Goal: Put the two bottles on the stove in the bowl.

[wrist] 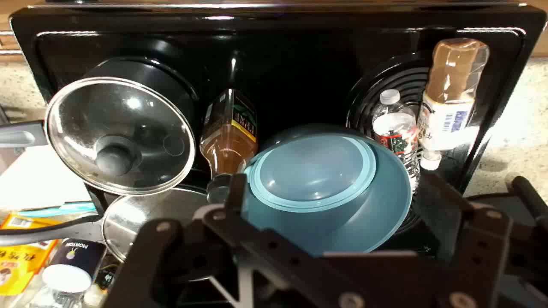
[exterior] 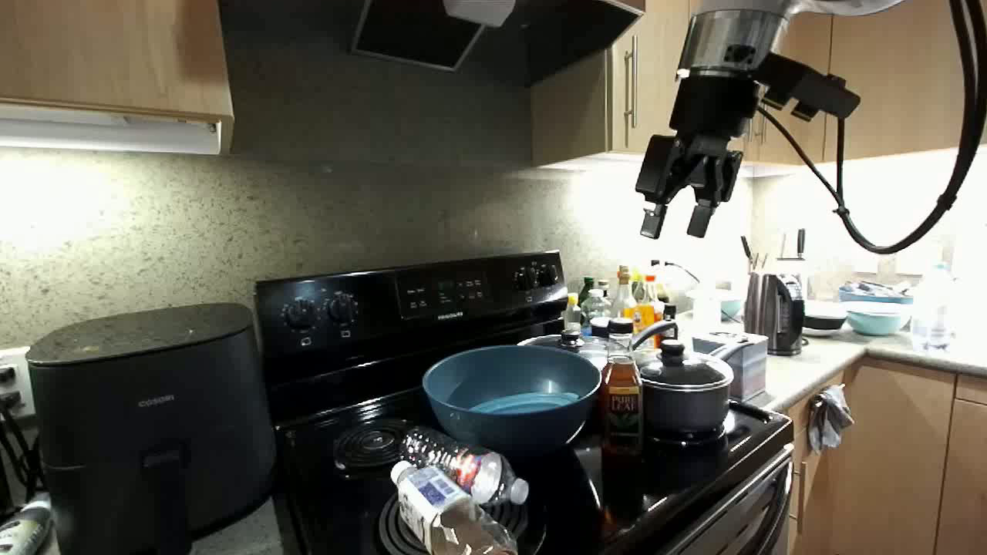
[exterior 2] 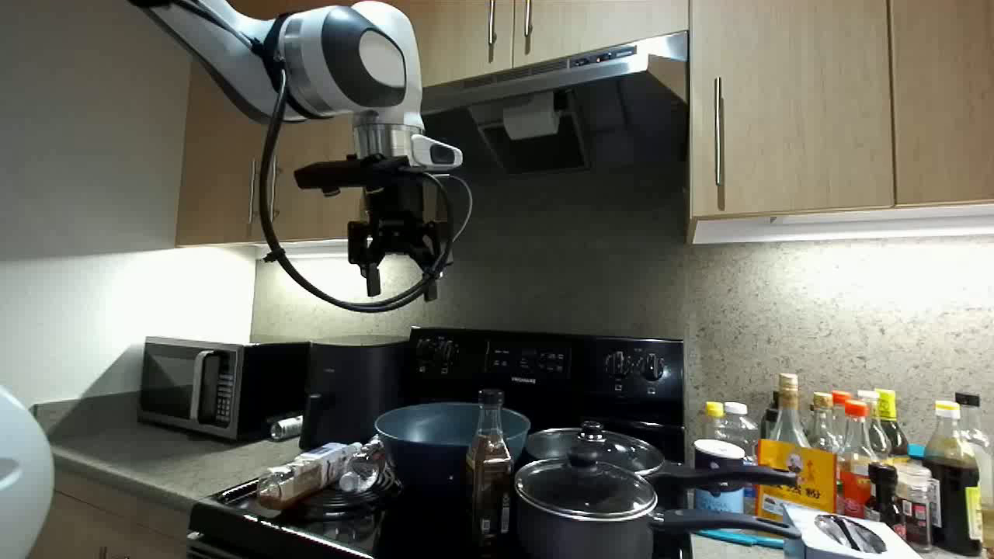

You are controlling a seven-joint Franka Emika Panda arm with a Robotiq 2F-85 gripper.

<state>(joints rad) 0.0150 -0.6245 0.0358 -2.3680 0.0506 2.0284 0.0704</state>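
Observation:
A clear bottle with a red label (exterior: 466, 466) and a brownish bottle with a white label (exterior: 430, 493) lie side by side on a front coil burner. The wrist view also shows the clear bottle (wrist: 396, 128) and the brownish one (wrist: 449, 107). A large blue bowl (exterior: 505, 428) stands beside them on the stove; a light-blue ring shows inside it in the wrist view (wrist: 368, 220). My gripper (exterior: 676, 222) is open and empty, high above the stove in both exterior views (exterior 2: 402, 286). In the wrist view its fingers (wrist: 340, 192) frame the bowl far below.
An upright Pure Leaf tea bottle (exterior: 623, 412) stands close beside the bowl. Lidded pots (exterior 2: 586, 493) with long handles stand past it. A black air fryer (exterior: 154, 416) flanks the stove. A range hood (exterior 2: 559, 70) hangs above. Several sauce bottles (exterior 2: 854, 442) crowd the counter.

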